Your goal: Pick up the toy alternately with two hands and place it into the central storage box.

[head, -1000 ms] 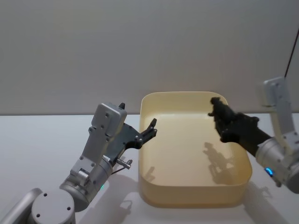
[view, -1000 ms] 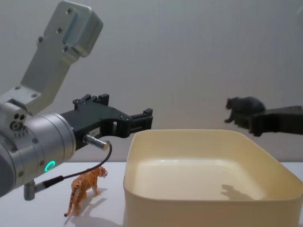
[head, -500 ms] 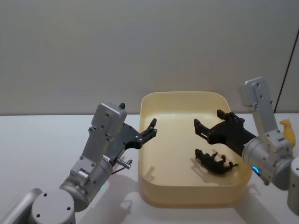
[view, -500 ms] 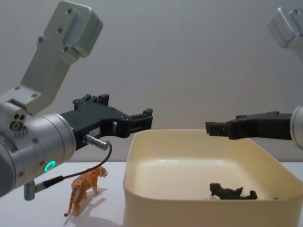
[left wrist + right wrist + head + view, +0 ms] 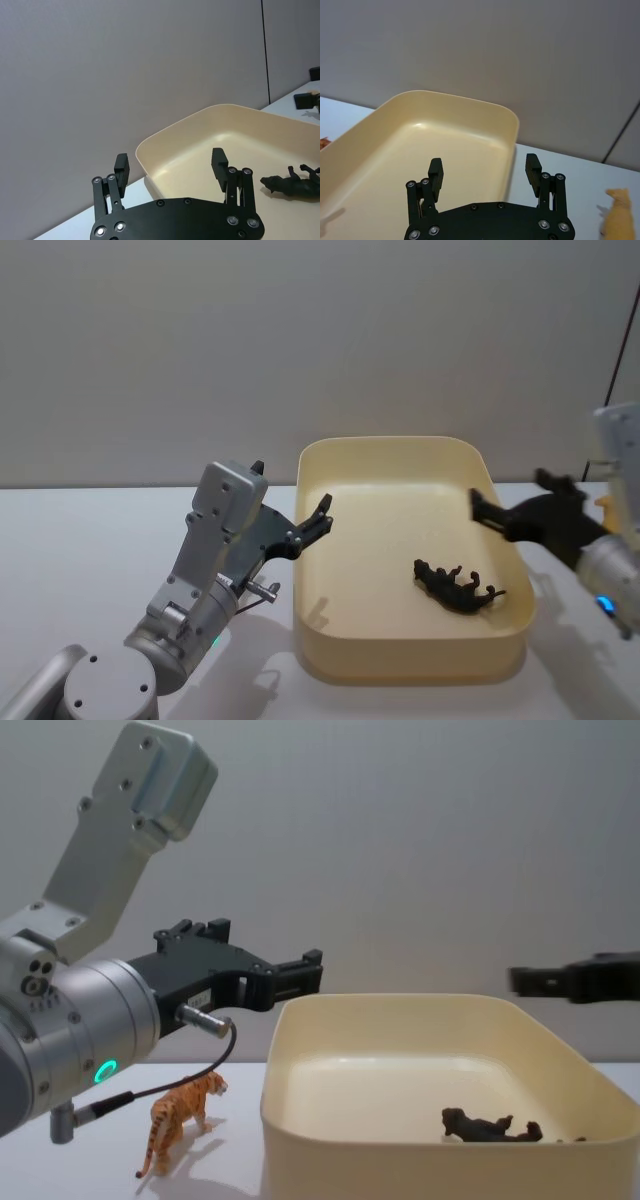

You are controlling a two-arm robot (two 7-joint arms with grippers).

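1 toy done: black toy (image 5: 455,587) lies in storage box (image 5: 400,443), below right tool (image 5: 512,492), which is spread & empty. Left tool (image 5: 170,160) also spread; orange tiger (image 5: 180,1115) on table (image 5: 80,540) beneath it, prob. next.

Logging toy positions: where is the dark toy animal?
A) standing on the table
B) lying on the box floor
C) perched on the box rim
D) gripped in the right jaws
B: the dark toy animal lies on the floor of the storage box, while the right gripper is open and empty.
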